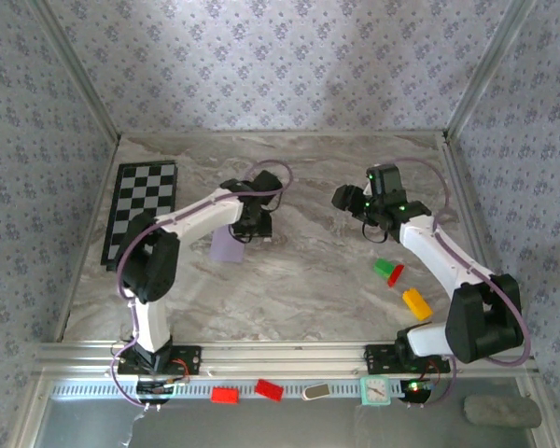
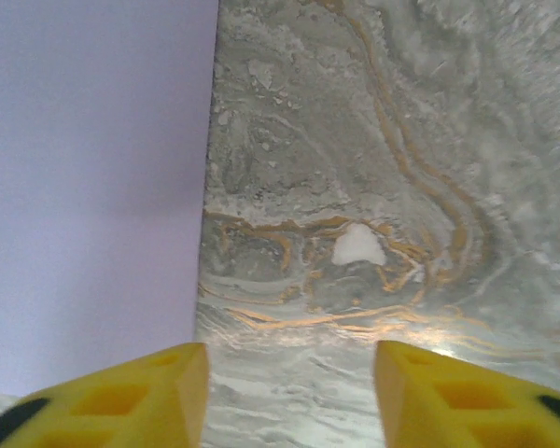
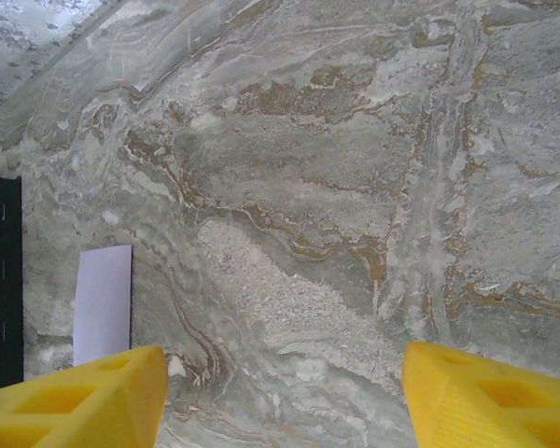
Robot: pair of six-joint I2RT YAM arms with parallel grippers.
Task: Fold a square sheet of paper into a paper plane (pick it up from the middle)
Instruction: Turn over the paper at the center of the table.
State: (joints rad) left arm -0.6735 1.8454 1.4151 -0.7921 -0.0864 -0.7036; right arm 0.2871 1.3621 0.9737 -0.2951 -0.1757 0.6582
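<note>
The sheet of paper lies flat on the bench, left of the centre and between the checkered board and the left end effector. From above, it is just beside that end effector, on its near-left side.

In the left wrist view the paper takes the left part. Its straight right edge runs down toward the left finger. The paper is pale lilac, plain and smooth, and no crease can be seen on it.

The left end effector has its yellow fingers apart, with only bare marble between them. The right end effector is also spread wide and holds nothing. It is well apart from the paper.
</note>
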